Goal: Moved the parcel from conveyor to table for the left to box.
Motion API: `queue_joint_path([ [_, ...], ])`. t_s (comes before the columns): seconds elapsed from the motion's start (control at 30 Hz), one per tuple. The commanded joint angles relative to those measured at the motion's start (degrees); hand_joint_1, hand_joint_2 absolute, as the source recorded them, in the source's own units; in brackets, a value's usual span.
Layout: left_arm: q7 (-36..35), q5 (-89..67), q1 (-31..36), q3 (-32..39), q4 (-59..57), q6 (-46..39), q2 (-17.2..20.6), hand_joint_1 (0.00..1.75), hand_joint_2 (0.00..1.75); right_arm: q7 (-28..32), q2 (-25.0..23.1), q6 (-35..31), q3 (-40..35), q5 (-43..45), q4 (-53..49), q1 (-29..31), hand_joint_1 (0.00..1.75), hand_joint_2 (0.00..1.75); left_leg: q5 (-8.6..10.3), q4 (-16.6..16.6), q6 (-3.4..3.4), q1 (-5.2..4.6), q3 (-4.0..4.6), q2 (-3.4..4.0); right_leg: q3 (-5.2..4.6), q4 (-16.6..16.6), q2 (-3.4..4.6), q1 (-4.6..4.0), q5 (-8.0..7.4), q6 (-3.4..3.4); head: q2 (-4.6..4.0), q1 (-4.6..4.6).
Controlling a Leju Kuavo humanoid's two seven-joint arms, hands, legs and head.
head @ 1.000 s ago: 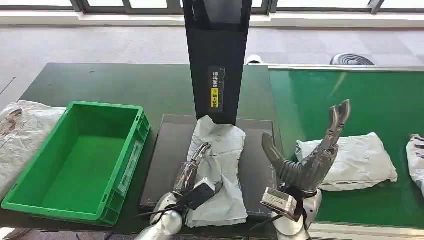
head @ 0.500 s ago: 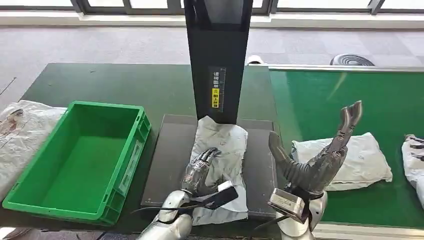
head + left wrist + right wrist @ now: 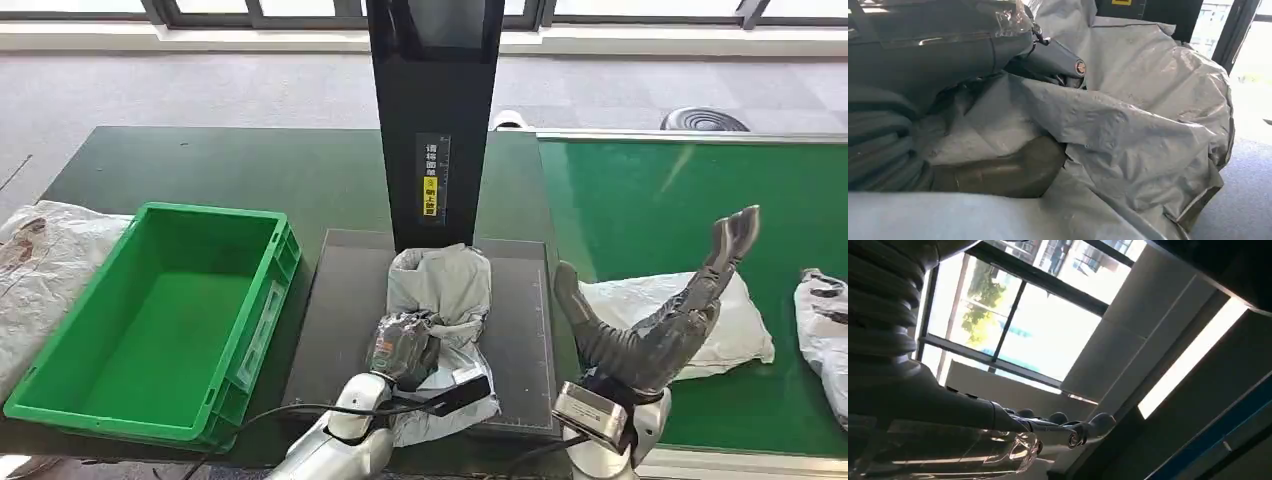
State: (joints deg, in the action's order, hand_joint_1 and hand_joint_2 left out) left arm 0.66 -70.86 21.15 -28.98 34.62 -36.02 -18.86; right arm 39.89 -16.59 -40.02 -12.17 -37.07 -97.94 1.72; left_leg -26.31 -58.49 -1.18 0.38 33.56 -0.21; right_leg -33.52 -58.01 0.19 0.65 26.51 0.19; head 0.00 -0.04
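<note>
A crumpled grey parcel (image 3: 445, 290) lies on the dark mat (image 3: 340, 320) in front of the black scanner post. My left hand (image 3: 402, 350) grips its near part, with the fingers curled into the wrapping. In the left wrist view the thumb and fingers (image 3: 1053, 57) close on the grey parcel (image 3: 1128, 130). My right hand (image 3: 660, 320) is raised at the conveyor's near edge, fingers spread and pointing up, holding nothing. In the right wrist view the right hand (image 3: 998, 430) points at windows and ceiling. A white parcel (image 3: 735, 335) lies on the green conveyor (image 3: 660, 190) behind it.
An empty green box (image 3: 160, 310) stands left of the mat. A white bag (image 3: 40, 260) lies at the table's left edge. Another pale parcel (image 3: 825, 320) sits at the conveyor's right edge. The black scanner post (image 3: 432, 120) rises behind the mat.
My left hand has closed on the grey parcel and bunched it up. My right hand has drifted right and leaned over. The conveyor parcels have shifted left.
</note>
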Motion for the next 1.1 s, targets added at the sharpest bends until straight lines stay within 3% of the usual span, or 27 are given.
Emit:
queue_joint_path([
  [0.03,-3.2,-7.5,-2.4,5.6,7.2,-4.0,0.5,1.75,1.75,0.1,-3.4,0.0,1.9,0.1,-1.2,-2.8,0.00,1.75,0.03,0.1,0.02,0.02,-0.08,-0.04,0.10,0.1,-0.07,-0.03,-0.01,-0.03,0.00,0.00],
  [0.1,-2.7,-13.6,-5.4,10.8,19.2,-4.0,1.2,1.75,1.75,0.1,-3.4,0.0,2.2,0.1,-1.4,-2.8,0.00,1.75,0.00,0.0,0.00,0.00,0.02,0.05,-0.03,0.0,0.02,0.00,-0.01,-0.02,0.00,0.00],
  [0.17,-2.7,-13.6,-5.4,10.8,19.2,-4.0,1.2,1.75,1.75,0.1,-3.4,0.0,2.2,0.1,-1.4,-2.8,0.00,1.75,-0.01,0.0,0.00,0.02,0.05,0.09,-0.05,0.0,0.06,-0.02,-0.01,-0.03,0.00,0.00],
  [0.3,-1.3,-17.8,-7.5,17.4,38.3,-4.0,2.4,1.75,1.75,0.1,-3.4,0.0,2.6,1.0,-1.2,-2.9,0.00,1.75,-0.01,0.1,0.01,0.02,0.03,0.12,-0.04,0.1,0.07,-0.03,-0.01,-0.05,0.00,0.02],
  [0.43,-0.6,-19.1,-6.0,21.0,45.7,-4.0,4.3,1.75,1.75,0.1,-3.4,0.0,2.1,2.3,-0.3,-2.2,0.00,1.75,-0.01,0.0,-0.01,0.04,0.08,0.16,-0.10,0.0,0.13,-0.05,-0.02,-0.05,0.00,0.00],
  [0.6,-0.7,-19.1,-5.4,21.2,45.6,-4.0,4.6,1.75,1.75,0.1,-3.4,0.0,2.1,2.4,-0.5,-2.2,0.00,1.75,0.03,0.1,-0.01,0.04,0.00,0.15,0.00,0.1,0.08,-0.07,-0.05,-0.06,0.00,0.00],
  [0.63,-2.4,-19.1,-4.7,20.4,47.3,-4.0,7.1,1.75,1.75,0.1,-3.4,0.0,2.0,2.4,-0.7,-2.4,0.00,1.75,0.02,0.1,0.00,0.01,0.00,0.13,-0.01,0.1,0.07,-0.03,-0.02,-0.04,0.00,0.00],
  [0.7,-3.5,-19.1,-3.4,20.4,48.7,-4.0,8.2,1.75,1.75,0.1,-3.4,0.0,2.0,2.2,-0.6,-2.9,0.00,1.75,0.06,0.2,-0.01,0.05,-0.01,0.20,-0.01,0.1,0.13,-0.07,-0.08,-0.08,0.00,0.00],
  [1.1,-3.7,-19.1,-2.7,22.1,50.6,-4.0,8.5,1.75,1.75,0.1,-3.4,0.0,3.0,2.2,-1.6,-3.6,0.00,1.75,0.04,0.1,-0.01,0.04,0.01,-0.01,0.02,0.1,-0.06,-0.04,0.01,-0.05,0.00,0.00],
])
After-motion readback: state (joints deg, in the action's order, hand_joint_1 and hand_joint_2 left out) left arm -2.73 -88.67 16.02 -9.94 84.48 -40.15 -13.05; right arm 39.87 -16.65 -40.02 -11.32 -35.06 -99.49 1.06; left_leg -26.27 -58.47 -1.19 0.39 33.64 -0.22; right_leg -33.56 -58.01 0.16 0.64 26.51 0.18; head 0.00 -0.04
